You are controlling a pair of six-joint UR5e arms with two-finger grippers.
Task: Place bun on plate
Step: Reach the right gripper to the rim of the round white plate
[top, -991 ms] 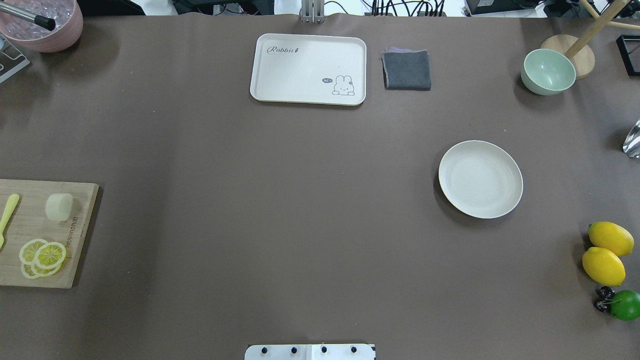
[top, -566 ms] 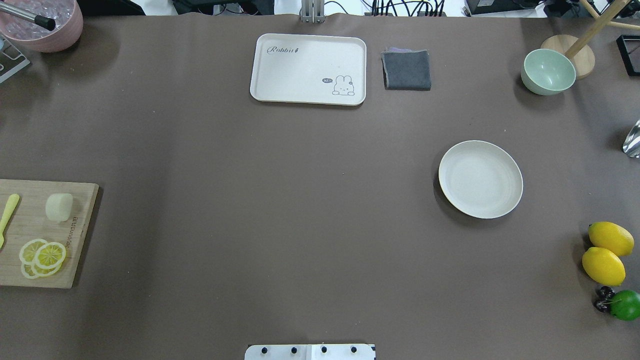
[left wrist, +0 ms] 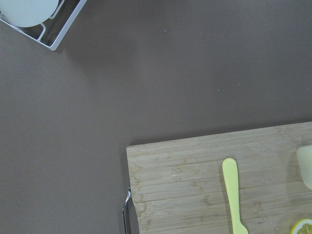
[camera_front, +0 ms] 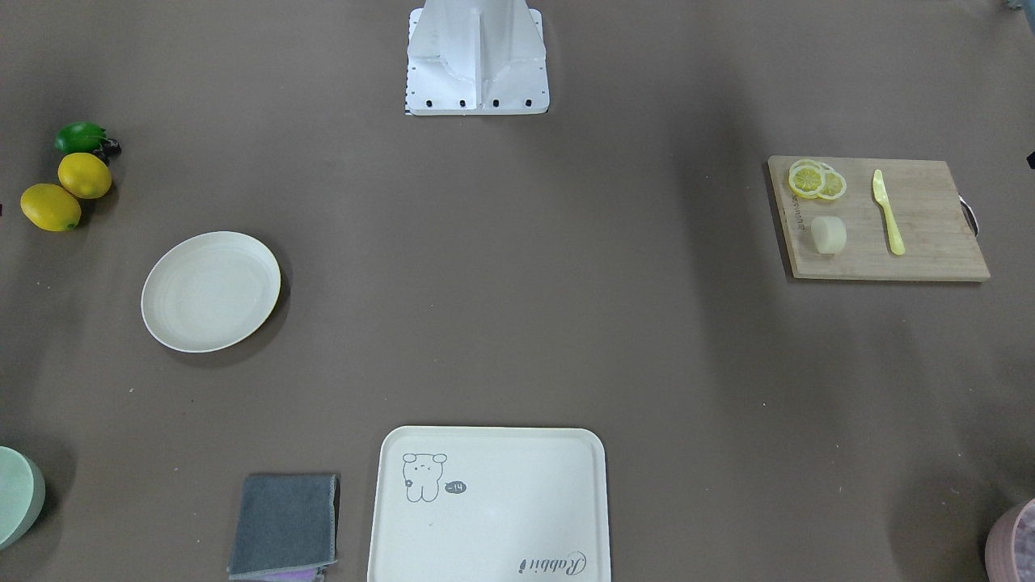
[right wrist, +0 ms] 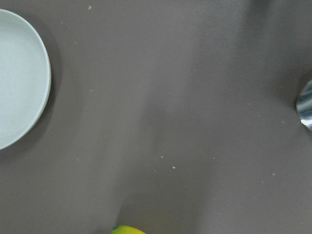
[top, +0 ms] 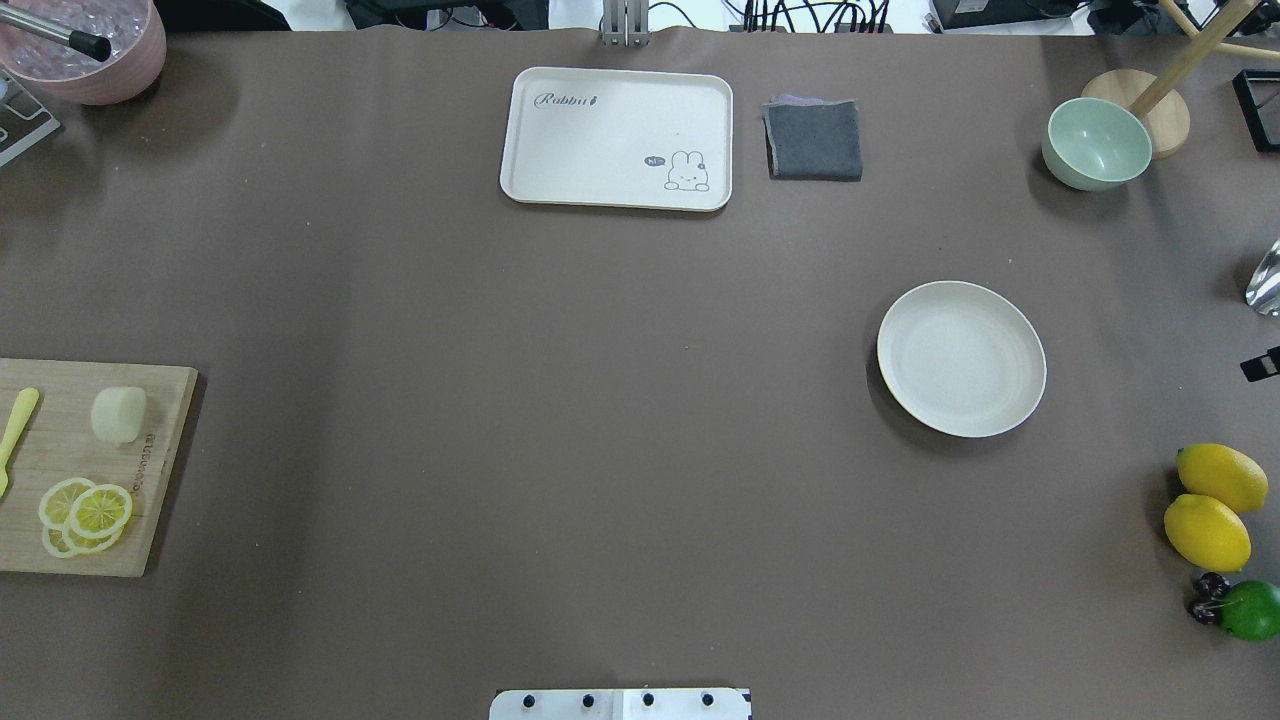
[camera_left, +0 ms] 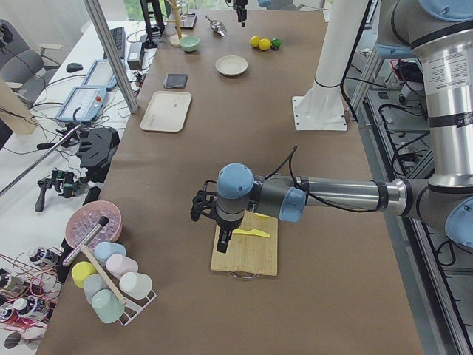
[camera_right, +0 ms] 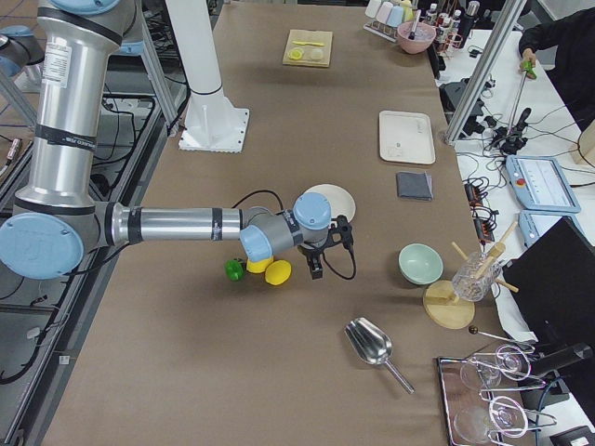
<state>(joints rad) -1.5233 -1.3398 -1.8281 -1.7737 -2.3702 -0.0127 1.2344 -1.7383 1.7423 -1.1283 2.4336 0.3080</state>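
Observation:
The bun (top: 118,414), a pale cream lump, lies on the wooden cutting board (top: 60,470) at the table's left edge, and its edge shows in the left wrist view (left wrist: 305,166). The round off-white plate (top: 961,358) sits bare on the right half of the table, far from the bun. My left gripper (camera_left: 224,240) hangs over the board's outer end, beside the yellow knife. Past the plate, my right gripper (camera_right: 316,268) hovers near the lemons. Both show only in the side views, and both are open.
Lemon slices (top: 85,515) and a yellow knife (top: 18,425) share the board. A cream tray (top: 617,138) and grey cloth (top: 814,140) lie at the back, a green bowl (top: 1096,145) back right. Two lemons (top: 1210,505) and a lime (top: 1250,610) sit right.
A small dark piece has come into the overhead view at its right edge, level with the plate. The bun, plate and other objects have not moved.

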